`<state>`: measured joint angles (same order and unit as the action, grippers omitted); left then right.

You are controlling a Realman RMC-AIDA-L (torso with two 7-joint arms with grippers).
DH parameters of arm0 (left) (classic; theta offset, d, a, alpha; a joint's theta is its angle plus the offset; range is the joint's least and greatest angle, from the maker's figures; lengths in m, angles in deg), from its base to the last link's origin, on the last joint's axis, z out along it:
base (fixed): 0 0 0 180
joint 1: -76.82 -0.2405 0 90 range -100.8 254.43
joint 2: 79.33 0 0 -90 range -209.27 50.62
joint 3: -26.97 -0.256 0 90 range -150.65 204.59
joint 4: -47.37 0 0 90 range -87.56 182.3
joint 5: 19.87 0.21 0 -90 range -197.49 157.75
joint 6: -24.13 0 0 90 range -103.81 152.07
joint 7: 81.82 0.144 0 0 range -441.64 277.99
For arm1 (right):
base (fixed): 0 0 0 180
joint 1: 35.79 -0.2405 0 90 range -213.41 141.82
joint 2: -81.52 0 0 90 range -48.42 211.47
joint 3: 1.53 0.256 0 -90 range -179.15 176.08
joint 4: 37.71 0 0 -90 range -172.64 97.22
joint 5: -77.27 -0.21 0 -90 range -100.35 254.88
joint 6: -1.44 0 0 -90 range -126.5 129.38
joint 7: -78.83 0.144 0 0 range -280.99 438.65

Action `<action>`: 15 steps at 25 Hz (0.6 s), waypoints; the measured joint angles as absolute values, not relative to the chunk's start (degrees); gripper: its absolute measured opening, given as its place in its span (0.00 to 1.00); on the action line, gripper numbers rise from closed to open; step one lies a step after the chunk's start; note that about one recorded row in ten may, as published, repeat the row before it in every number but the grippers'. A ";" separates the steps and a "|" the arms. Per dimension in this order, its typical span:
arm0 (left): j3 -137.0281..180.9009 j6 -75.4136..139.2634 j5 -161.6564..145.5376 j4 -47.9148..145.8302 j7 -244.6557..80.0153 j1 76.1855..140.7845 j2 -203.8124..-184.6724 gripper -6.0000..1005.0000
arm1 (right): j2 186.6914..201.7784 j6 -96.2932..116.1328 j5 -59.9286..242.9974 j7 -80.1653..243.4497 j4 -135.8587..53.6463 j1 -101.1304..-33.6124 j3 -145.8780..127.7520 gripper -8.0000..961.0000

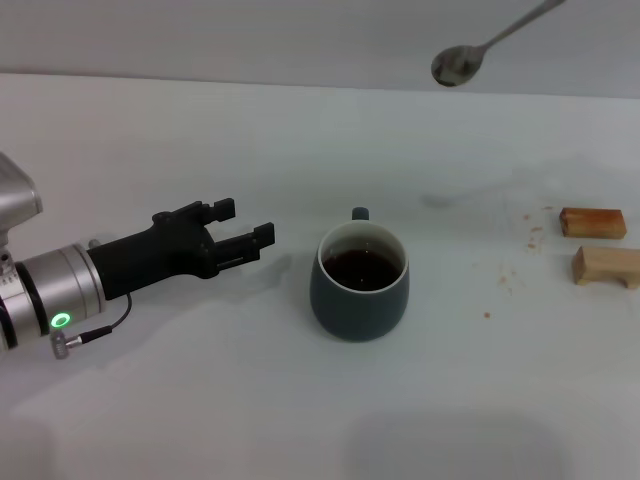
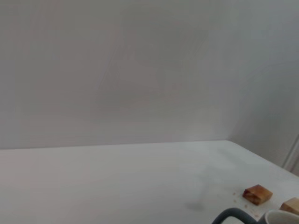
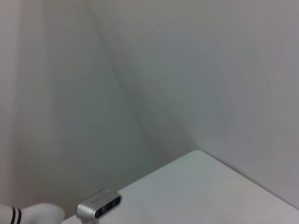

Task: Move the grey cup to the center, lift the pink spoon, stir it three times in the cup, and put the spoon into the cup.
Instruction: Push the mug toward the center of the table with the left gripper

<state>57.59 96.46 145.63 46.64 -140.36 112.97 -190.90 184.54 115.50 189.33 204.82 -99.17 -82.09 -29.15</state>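
The grey cup (image 1: 360,283) stands on the white table near the middle, dark liquid inside, its small handle pointing away from me. My left gripper (image 1: 250,222) is open just left of the cup, a short gap apart, nothing between its fingers. The spoon (image 1: 462,62) hangs high in the air, beyond and to the right of the cup. Only its metal bowl and neck show; the handle runs out of the top edge, and what holds it is hidden. The left wrist view catches the cup's handle (image 2: 229,215) and rim at the lower edge. My right gripper is out of view.
Two wooden blocks (image 1: 593,222) (image 1: 606,265) lie at the table's right side, with small crumbs or stains beside them. They show in the left wrist view too (image 2: 257,194). A wall rises behind the table's far edge.
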 joint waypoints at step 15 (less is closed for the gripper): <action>50.72 96.63 145.63 48.13 -140.75 113.52 -191.87 0.82 | 184.89 114.32 189.16 204.71 -97.28 -83.30 -29.75 0.11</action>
